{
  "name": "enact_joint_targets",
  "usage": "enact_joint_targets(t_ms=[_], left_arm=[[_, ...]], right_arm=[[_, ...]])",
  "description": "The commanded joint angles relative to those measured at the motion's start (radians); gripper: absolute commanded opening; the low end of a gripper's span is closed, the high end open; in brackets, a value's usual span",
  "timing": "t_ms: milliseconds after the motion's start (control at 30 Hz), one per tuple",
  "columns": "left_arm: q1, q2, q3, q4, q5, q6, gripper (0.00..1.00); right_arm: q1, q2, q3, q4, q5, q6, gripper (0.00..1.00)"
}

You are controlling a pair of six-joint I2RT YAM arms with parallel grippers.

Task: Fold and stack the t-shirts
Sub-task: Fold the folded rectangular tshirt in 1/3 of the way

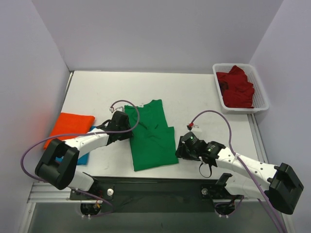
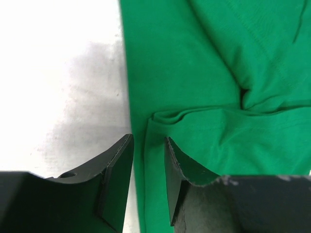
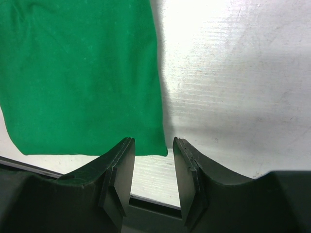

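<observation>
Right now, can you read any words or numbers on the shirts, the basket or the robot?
No readable text in any view.
The green t-shirt, orange t-shirt and white basket show no print.
A pale speck at the green collar, maybe a label, is too small to read.

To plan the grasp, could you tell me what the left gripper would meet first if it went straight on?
The left gripper would likely meet the bright green cloth t-shirt: its folded side edge lies just ahead between the open jaws, though height above it is unclear.
</observation>
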Motion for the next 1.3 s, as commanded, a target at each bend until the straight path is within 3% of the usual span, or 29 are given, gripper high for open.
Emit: enact_joint_targets(t_ms=[0,200,300,333,433,467,867,933,1000,1033,1133,1267], left_arm=[[0.006,0.029,0.060,0.057,0.022,0.032,0.41],[0.006,0.065,0.072,0.083,0.042,0.041,0.40],[0.009,0.094,0.080,0.074,0.028,0.040,0.33],[0.014,0.099,0.077,0.077,0.023,0.040,0.24],[0.030,0.099,0.060,0.083,0.016,0.030,0.17],[0.040,0.091,0.051,0.083,0.017,0.029,0.10],[0.116,0.005,-0.002,0.091,0.040,0.043,0.07],[0.145,0.005,-0.008,0.094,0.068,0.046,0.11],[0.155,-0.010,-0.006,0.089,0.078,0.046,0.24],[0.159,-0.018,-0.008,0.071,0.079,0.044,0.37],[0.159,-0.075,-0.014,0.015,0.057,0.021,0.53],[0.159,-0.194,-0.084,-0.088,0.020,-0.057,0.56]], right_arm=[[-0.006,-0.002,-0.024,-0.034,0.031,-0.004,0.38],[-0.004,-0.004,-0.046,-0.033,0.023,0.003,0.38],[0.002,-0.005,-0.053,-0.033,0.015,0.006,0.38],[0.002,-0.007,-0.056,-0.033,0.015,0.007,0.38],[0.008,-0.002,-0.066,-0.027,0.006,0.010,0.38],[0.006,-0.002,-0.067,-0.021,0.003,0.012,0.38],[0.031,0.030,-0.093,0.067,-0.046,0.042,0.39],[0.031,0.031,-0.101,0.100,-0.063,0.053,0.39],[0.029,0.034,-0.115,0.124,-0.083,0.072,0.40],[0.029,0.036,-0.119,0.139,-0.083,0.078,0.40],[0.029,0.042,-0.145,0.212,-0.144,0.108,0.40],[0.028,0.048,-0.181,0.291,-0.167,0.154,0.40]])
